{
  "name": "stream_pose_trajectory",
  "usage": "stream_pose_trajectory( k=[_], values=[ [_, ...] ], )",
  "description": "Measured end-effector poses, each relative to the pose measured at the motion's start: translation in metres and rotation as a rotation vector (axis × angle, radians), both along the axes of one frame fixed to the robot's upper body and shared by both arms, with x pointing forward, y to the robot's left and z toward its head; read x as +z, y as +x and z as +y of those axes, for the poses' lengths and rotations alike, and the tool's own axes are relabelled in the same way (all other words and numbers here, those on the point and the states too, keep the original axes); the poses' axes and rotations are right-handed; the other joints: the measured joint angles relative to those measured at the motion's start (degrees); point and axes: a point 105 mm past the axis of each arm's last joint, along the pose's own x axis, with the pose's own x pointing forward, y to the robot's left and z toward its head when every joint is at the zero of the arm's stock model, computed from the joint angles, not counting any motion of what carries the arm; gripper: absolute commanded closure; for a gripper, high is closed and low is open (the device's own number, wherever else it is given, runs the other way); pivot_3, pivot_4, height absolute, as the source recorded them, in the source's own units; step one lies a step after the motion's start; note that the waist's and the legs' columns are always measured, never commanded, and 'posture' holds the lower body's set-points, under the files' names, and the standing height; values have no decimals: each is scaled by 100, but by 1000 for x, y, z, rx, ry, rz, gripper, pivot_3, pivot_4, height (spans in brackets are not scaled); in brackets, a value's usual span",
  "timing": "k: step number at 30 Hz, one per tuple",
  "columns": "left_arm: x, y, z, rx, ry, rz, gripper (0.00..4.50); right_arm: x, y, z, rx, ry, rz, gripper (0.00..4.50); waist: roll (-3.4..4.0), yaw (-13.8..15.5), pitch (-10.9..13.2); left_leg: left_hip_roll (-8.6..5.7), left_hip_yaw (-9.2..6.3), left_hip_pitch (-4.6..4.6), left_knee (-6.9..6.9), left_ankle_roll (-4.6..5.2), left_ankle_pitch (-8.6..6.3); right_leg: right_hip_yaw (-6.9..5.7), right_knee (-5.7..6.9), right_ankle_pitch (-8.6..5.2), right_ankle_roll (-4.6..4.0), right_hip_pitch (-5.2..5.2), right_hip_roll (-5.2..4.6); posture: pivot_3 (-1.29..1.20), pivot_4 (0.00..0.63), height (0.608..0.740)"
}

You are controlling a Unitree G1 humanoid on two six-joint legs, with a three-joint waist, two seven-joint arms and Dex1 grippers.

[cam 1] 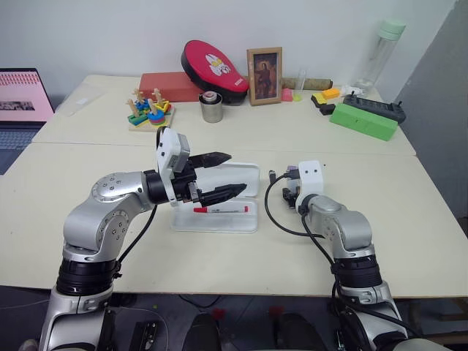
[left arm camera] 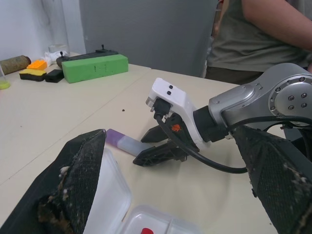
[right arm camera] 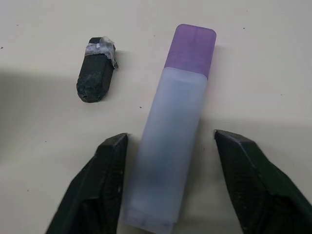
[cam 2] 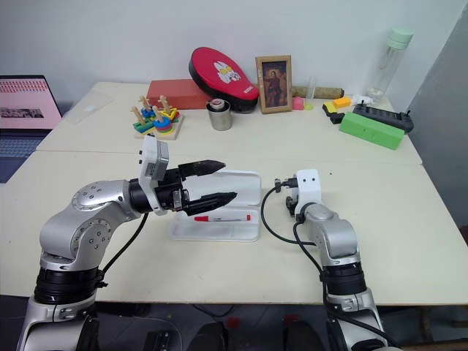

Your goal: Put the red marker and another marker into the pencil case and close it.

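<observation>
The purple-capped marker (right arm camera: 171, 141) lies flat on the table (cam 1: 409, 212) between my right gripper's (right arm camera: 170, 185) parted fingers, neither touching its barrel. The red marker (cam 1: 219, 210) rests in the open pencil case (cam 1: 219, 223), under my left gripper (cam 1: 223, 175), spread wide.

Purple-capped marker (right arm camera: 171, 126): lilac cap, pale translucent barrel, between the right gripper's (right arm camera: 170, 183) black fingers. Small object (right arm camera: 95, 70) beside it: black, whitish band at one end. Red marker (cam 1: 220, 210): white barrel, red cap. Pencil case (cam 1: 219, 223): white. Table (cam 1: 110, 168): cream.
</observation>
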Motion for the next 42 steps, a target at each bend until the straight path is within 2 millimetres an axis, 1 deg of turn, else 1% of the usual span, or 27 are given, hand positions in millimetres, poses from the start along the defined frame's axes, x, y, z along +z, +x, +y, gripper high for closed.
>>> stream_pose_trajectory(
  k=[3, 5, 8, 11, 13, 16, 17, 19, 20, 21, 22, 23, 24, 25, 27, 28, 29, 30, 33, 34, 36, 39, 42],
  values=[
    [0, 0, 0, 1, -1, -2, 0, 0, 0, 0, 3, 1, -2, 3229, 0, 1, 0, 0, 0, 0, 0, 0, 0, 0, -1, 0, 0, 0, 0, 0, 150, 740],
    [0, 0, 0, 1, -2, -3, 0, 0, 0, 0, 2, 1, -5, 3425, 0, 2, 0, 0, 0, 0, -1, 0, 0, 0, -1, 0, 0, 0, 0, 0, 150, 740],
    [1, 1, -1, 8, -8, -7, 0, 1, 1, -2, -5, -2, -9, 3420, 1, 4, 0, 0, 0, -1, 0, 0, 0, 0, -1, 0, 0, 0, 0, 0, 150, 740],
    [1, 2, 0, 21, -12, -16, 0, 8, 5, -12, -12, -11, -38, 3420, 5, 2, 4, -1, 2, -3, 0, 0, 0, 1, -3, 0, 0, -2, -1, 0, 150, 740],
    [-3, 2, 4, 45, -13, -2, 0, 28, 12, -18, 9, 11, -96, 3420, 11, -7, 7, 0, 4, -3, -2, 0, 0, 3, -3, 0, 0, -4, -1, 0, 150, 740],
    [-13, 1, 24, 125, -6, 30, 0, 82, 21, -12, 122, 80, -246, 3420, 18, -102, 12, 4, 3, -2, -8, 2, 0, 6, 1, -1, -2, -12, 4, 0, 150, 740],
    [-13, -1, 35, 166, -5, 32, 0, 110, 22, -4, 195, 120, -324, 3420, 17, -134, 11, 7, 0, -1, -10, 3, -1, 4, 0, -3, -6, -12, 7, 0, 150, 740],
    [-15, -6, 53, 231, 8, 38, 0, 148, 12, 16, 360, 175, -421, 3420, 17, -175, 10, 7, 0, 1, -19, 4, -2, 4, -1, -7, -14, -12, 7, 0, 150, 740],
    [-16, -9, 62, 263, 11, 45, 0, 162, 5, 28, 452, 198, -455, 3420, 14, -164, 9, 7, -1, 2, -22, 5, -3, 2, -3, -10, -17, -10, 6, 0, 150, 740],
    [-18, -13, 71, 298, 21, 54, 0, 171, -4, 42, 556, 207, -474, 3420, 13, -165, 8, 7, 1, 0, -27, 5, -4, 3, -10, -10, -18, -11, 5, 0, 150, 740],
    [-22, -18, 78, 322, 32, 75, 0, 175, -14, 54, 651, 208, -479, 3420, 12, -164, 7, 5, 3, 1, -31, 5, -4, 3, -10, -10, -19, -10, 2, 0, 150, 740],
    [-26, -22, 84, 343, 37, 92, 0, 175, -22, 66, 740, 206, -467, 3420, 11, -155, 7, 5, 5, 0, -31, 4, -5, 2, -11, -11, -20, -12, 1, 0, 150, 740],
    [-33, -31, 92, 365, 60, 121, 0, 170, -33, 80, 851, 187, -428, 3420, 14, -153, 11, 5, 9, -4, -32, 3, -5, 4, -14, -11, -20, -15, -1, 0, 150, 740],
    [-40, -38, 98, 386, 72, 151, 0, 164, -41, 90, 931, 173, -389, 3420, 15, -148, 12, 5, 11, -3, -32, 2, -6, 3, -11, -12, -21, -15, -3, 0, 150, 740],
    [-51, -56, 113, 437, 94, 206, 0, 144, -56, 107, 1075, 91, -273, 3420, 23, -147, 17, 6, 14, 0, -32, 2, -6, 5, -7, -14, -25, -20, -4, 0, 150, 740],
    [-53, -60, 119, 460, 96, 218, 0, 136, -59, 113, 1111, 66, -230, 3420, 18, -124, 16, 8, 8, 0, -29, 2, -5, 0, -3, -15, -26, -25, -1, 0, 150, 740],
    [-53, -64, 124, 480, 95, 225, 0, 128, -60, 118, 1139, 48, -193, 3420, 15, -87, 16, 8, 0, -2, -27, 2, -5, -7, -2, -17, -25, -52, -1, 0, 150, 740],
    [-56, -72, 131, 503, 102, 241, 0, 118, -64, 125, 1177, 8, -158, 3420, 10, -89, 13, 10, 9, -2, -27, 2, -5, -2, -5, -18, -27, -56, -1, 0, 150, 740],
    [-65, -84, 144, 557, 122, 288, 0, 94, -71, 141, 1242, -55, -90, 3420, 8, -89, 12, 9, 17, -4, -9, 1, -5, 6, -4, -29, -31, -58, -2, 0, 150, 740],
    [-68, -88, 147, 569, 126, 305, 0, 83, -73, 147, 1263, -89, -70, 3420, 6, -84, 11, 9, 18, -6, -5, 0, -3, 7, -4, -28, -29, -58, -3, 0, 150, 740],
    [-69, -90, 148, 578, 125, 310, 0, 72, -73, 152, 1274, -127, -51, 3420, 1, -73, 9, 9, 18, -8, 0, -2, -3, 8, -3, -27, -28, -59, -2, 0, 150, 740],
    [-64, -95, 142, 574, 113, 289, 0, 53, -71, 163, 1287, -170, -19, 3420, -5, -73, 5, 11, 21, -6, 0, -2, -3, 9, -1, -19, -25, -60, -3, 0, 150, 740],
    [-62, -96, 139, 576, 111, 281, 0, 46, -71, 166, 1302, -191, -12, 3420, -5, -70, 5, 11, 20, -7, -7, -2, -3, 9, 2, -8, -12, -65, -1, 0, 150, 740]
  ],
)
